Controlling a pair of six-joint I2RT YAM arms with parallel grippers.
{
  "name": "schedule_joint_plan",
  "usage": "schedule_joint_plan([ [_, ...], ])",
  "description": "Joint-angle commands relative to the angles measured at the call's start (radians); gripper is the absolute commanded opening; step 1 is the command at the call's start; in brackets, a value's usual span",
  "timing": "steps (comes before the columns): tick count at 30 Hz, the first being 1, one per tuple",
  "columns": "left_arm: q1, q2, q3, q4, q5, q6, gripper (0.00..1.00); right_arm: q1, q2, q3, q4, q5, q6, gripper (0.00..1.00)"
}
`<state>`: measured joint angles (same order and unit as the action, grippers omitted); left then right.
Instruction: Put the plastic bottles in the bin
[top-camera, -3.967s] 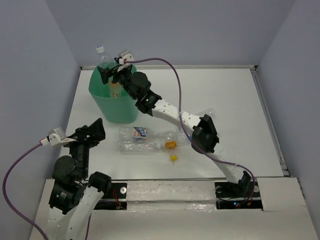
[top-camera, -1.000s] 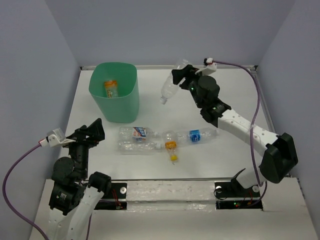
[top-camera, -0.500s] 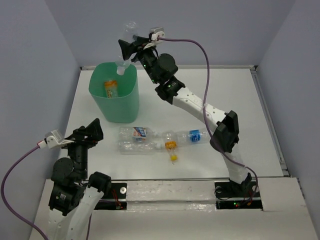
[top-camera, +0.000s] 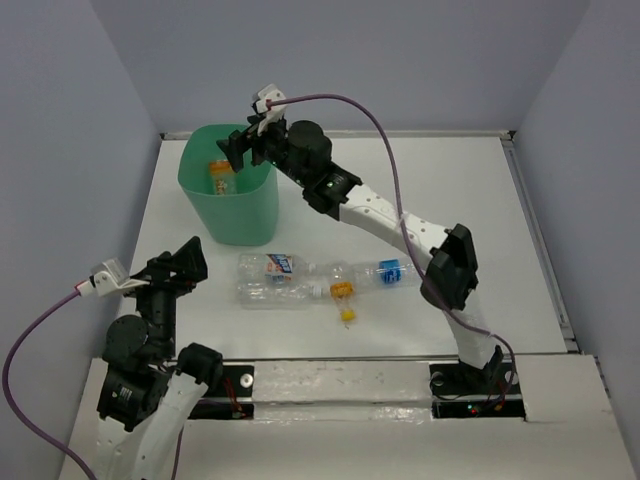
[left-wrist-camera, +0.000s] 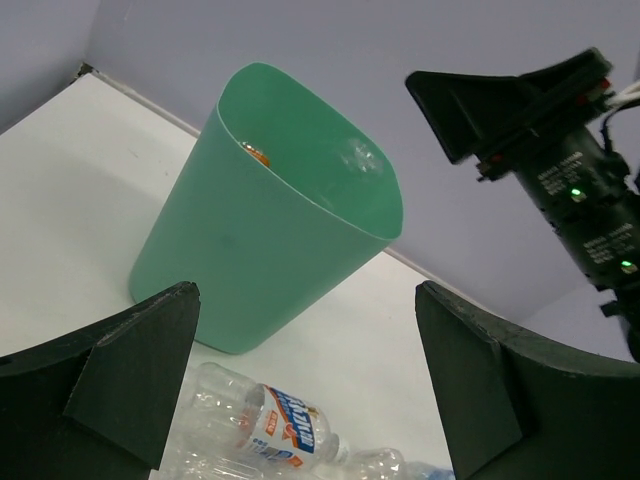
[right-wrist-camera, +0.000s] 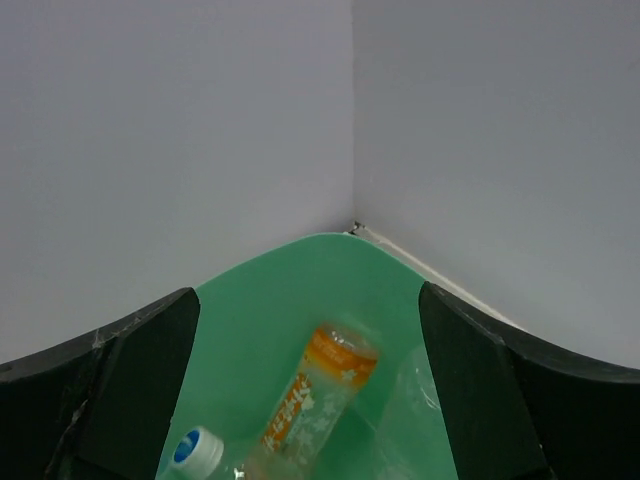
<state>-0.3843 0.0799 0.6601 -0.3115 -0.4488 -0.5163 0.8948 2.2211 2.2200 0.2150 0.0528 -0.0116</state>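
1. Several clear, crinkled plastic bottles (top-camera: 272, 277) lie in a row on the smooth white table (top-camera: 470, 210), near its front middle.
2. Mint-green and glossy, the bin (top-camera: 228, 205) is a rounded-square, tapering tub standing upright at the far left, close to the back wall (top-camera: 400, 60).
3. Inside it lie an orange-labelled bottle (right-wrist-camera: 318, 385) and a blue-capped bottle (right-wrist-camera: 195, 450).
4. Just above the bin's rim, the right gripper (top-camera: 240, 150) hangs with fingers spread and nothing between them.
5. High at the near left, the left gripper (top-camera: 183, 260) has its fingers apart and empty.
6. Wide tabletop separates the bottles from the right edge.
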Motion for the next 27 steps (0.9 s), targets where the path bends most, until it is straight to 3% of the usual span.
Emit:
schedule_joint_plan([
  [1,0.008,0.001,0.001,0.032,-0.01,0.004,0.99,0.0,-0.305,-0.298,0.027,-0.044,-0.022,0.9],
  [5,0.016,0.007,0.004,0.029,-0.014,0.002,0.99,0.0,-0.532,-0.656,0.012,-0.175,-0.013,0.73],
  [8,0.025,0.021,0.01,0.031,-0.031,0.005,0.99,0.013,-0.624,-0.822,-0.067,-0.28,-0.016,0.72],
  [11,0.027,0.038,0.019,0.035,-0.057,0.009,0.99,0.036,-0.635,-0.914,-0.114,-0.312,-0.028,0.77],
  [15,0.036,0.043,0.021,0.046,-0.079,0.012,0.99,0.104,-0.566,-0.931,-0.153,-0.323,-0.065,0.83],
  [19,0.045,0.064,0.021,0.048,-0.085,0.018,0.99,0.19,-0.436,-0.861,-0.212,-0.237,-0.152,0.85],
  [27,0.058,0.077,0.021,0.049,-0.08,0.022,0.99,0.22,-0.308,-0.78,-0.284,-0.208,-0.198,0.84],
])
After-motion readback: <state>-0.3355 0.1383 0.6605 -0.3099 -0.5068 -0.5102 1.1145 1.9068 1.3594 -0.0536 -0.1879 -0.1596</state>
